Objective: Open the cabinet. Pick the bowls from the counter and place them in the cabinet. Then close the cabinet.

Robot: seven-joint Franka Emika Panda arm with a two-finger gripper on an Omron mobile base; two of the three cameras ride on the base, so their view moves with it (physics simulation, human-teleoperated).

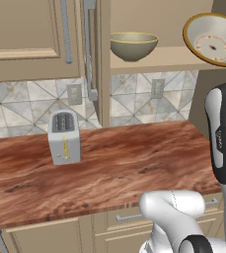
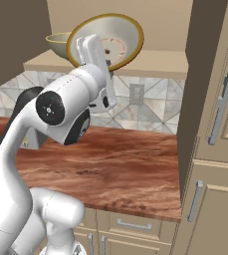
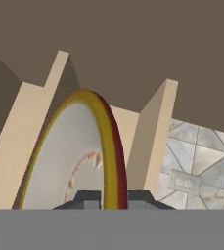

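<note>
**Shallow bowl held on edge at the open cabinet**

The end effector (image 3: 114,199) is clenching the yellow rim of the shallow bowl (image 1: 212,39), one finger on each side of it. The bowl is standing tilted on its edge, with the cream inside facing outward, above the right end of the cabinet shelf (image 1: 156,60). Whether its lower rim is touching the shelf, one cannot tell. The deep bowl (image 1: 133,45) is sitting upright on the same shelf, to the left and well apart, so free shelf is lying between the two. The cabinet door (image 1: 95,54) is standing open, edge-on beside the deep bowl. Below, the worktop (image 1: 109,168) is carrying a toaster (image 1: 64,137) near its left part, and the rest is bare up to the front edge.
</note>
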